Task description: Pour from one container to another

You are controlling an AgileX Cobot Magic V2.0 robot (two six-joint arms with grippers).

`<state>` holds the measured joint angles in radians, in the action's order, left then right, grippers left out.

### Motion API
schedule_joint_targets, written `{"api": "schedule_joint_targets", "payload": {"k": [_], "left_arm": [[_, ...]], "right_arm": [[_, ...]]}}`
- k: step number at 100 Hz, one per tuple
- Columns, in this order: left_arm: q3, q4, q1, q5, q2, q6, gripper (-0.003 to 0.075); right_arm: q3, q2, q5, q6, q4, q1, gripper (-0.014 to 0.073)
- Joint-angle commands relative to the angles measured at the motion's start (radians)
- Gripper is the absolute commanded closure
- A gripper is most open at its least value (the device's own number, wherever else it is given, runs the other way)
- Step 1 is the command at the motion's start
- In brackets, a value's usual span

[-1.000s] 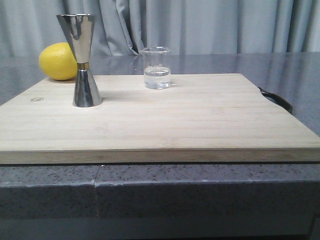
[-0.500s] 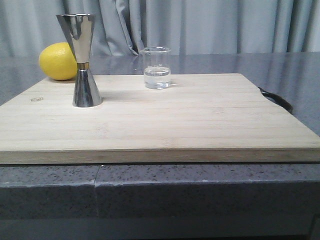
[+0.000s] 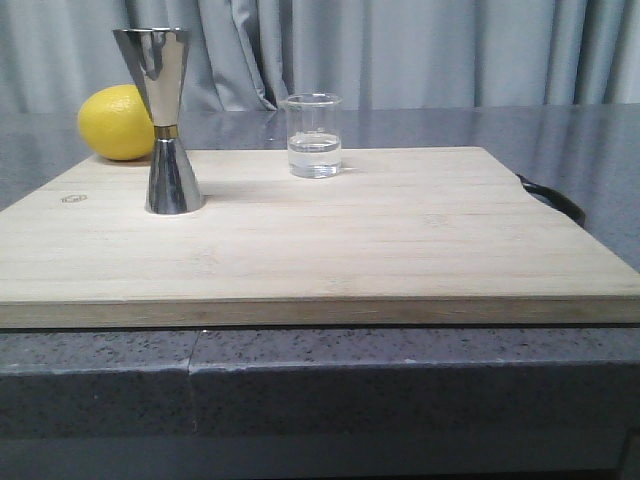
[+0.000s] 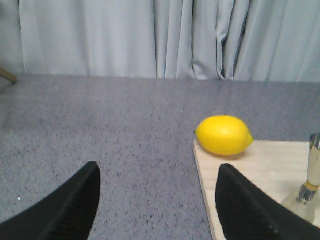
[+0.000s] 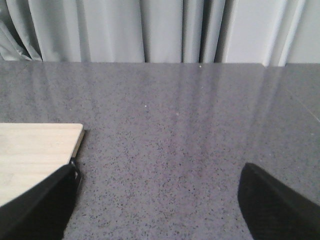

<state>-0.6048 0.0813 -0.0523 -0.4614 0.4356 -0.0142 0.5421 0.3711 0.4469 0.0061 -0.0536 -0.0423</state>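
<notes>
A small clear glass beaker (image 3: 314, 136) holding some clear liquid stands upright at the back middle of the wooden cutting board (image 3: 330, 240). The tall steel jigger (image 3: 166, 122) with a gold waist band stands upright at the board's left; its lower part shows at the edge of the left wrist view as the jigger (image 4: 311, 182). My left gripper (image 4: 157, 200) is open over the grey counter beside the board's left edge, holding nothing. My right gripper (image 5: 160, 200) is open over bare counter off the board's right corner. Neither gripper appears in the front view.
A yellow lemon (image 3: 118, 122) lies behind the jigger at the board's back left corner, also seen as the lemon (image 4: 223, 135). A black handle (image 3: 555, 195) sticks out from the board's right side. Grey curtains hang behind the dark speckled counter (image 5: 190, 125).
</notes>
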Motion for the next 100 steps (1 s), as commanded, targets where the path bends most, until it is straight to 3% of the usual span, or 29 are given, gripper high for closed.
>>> {"api": "schedule_joint_targets", "payload": {"k": [1, 25, 56, 82, 100], "left_arm": [[-0.092, 0.011, -0.009, -0.044, 0.089, -0.004, 0.0271], [-0.188, 0.032, -0.009, -0.196, 0.313, -0.107, 0.0272], [-0.232, 0.345, -0.007, -0.206, 0.564, -0.421, 0.0272], [-0.266, 0.752, 0.029, -0.237, 0.718, -0.864, 0.0272], [-0.266, 1.042, 0.125, -0.375, 0.806, -1.229, 0.0272]], "right_arm": [[0.061, 0.046, -0.015, -0.006, 0.004, -0.008, -0.0004], [0.075, 0.090, -0.021, -0.006, 0.004, -0.008, -0.0004], [0.075, 0.090, -0.023, -0.006, 0.004, -0.008, -0.0004], [0.075, 0.090, -0.021, -0.006, 0.004, -0.008, -0.0004], [0.075, 0.090, -0.017, -0.006, 0.004, -0.008, -0.0003]]}}
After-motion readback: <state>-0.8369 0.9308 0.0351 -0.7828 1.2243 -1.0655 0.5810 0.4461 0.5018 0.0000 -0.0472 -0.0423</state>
